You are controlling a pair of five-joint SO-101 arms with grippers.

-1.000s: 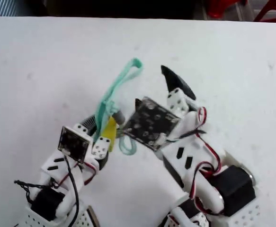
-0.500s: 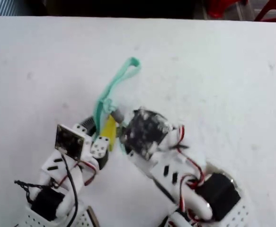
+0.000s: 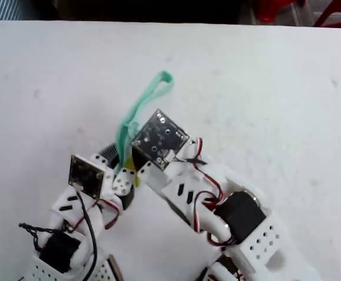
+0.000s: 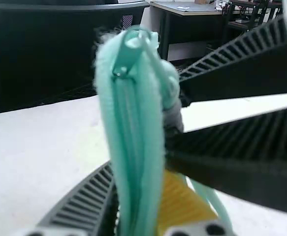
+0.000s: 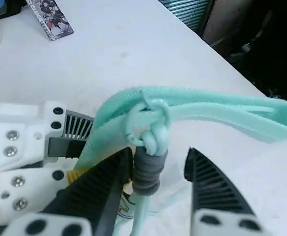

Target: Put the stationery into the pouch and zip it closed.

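The work appeared to have reached the zipping step. The mint-green fabric zip pouch (image 3: pixel 140 108) stood on edge above the white surface (image 3: pixel 264 88), its near end clenched in the left gripper (image 3: pixel 122 168). A yellow item (image 3: pixel 130 171) showed at that end, though whether it sat fully inside could not be told. The right gripper (image 5: pixel 159 160) was released, its black jaws standing either side of the grey cylindrical zip pull (image 5: pixel 148 172). One jaw touched the pull and the other stood apart from it. The pull hung from the mint slider ring (image 5: pixel 145 123) near the held end, and the far part of the pouch seemed to gape as a loop. The next move probably called for the right jaws to clamp on the pull, then draw it along the zip toward the far tip while the left gripper held firm against the drag. Bare surface lay beyond that tip, its far edge well apart. The two arms crowded close at the near end, so the pull path ought to run away from them.
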